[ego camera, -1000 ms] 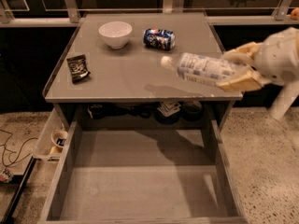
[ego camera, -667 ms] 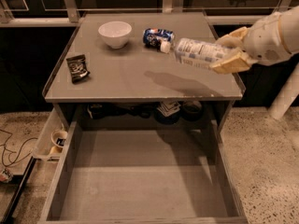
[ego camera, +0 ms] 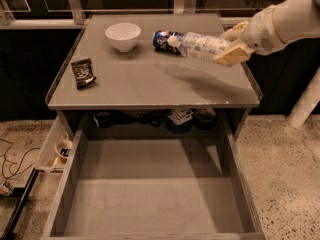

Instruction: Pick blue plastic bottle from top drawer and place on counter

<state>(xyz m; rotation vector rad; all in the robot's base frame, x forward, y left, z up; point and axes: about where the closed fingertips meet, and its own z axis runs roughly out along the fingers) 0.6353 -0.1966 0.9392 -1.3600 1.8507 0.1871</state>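
Claw (ego camera: pixel 232 49), at two o'clock over the flat grey tabletop (ego camera: pixel 150 86) and beyond the wide, bare grey top drawer (ego camera: pixel 150 199), clamps the clear blue-labelled plastic bottle (ego camera: pixel 200 45) sideways in the air. Released so, it may roll off. Its cap, near the short blue-and-white can (ego camera: pixel 161 39) at twelve o'clock, could knock it.

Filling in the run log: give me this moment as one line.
stage: placing | gripper: shut on bottle, over counter | bottle: sideways, off surface, cap beside can | drawer: open
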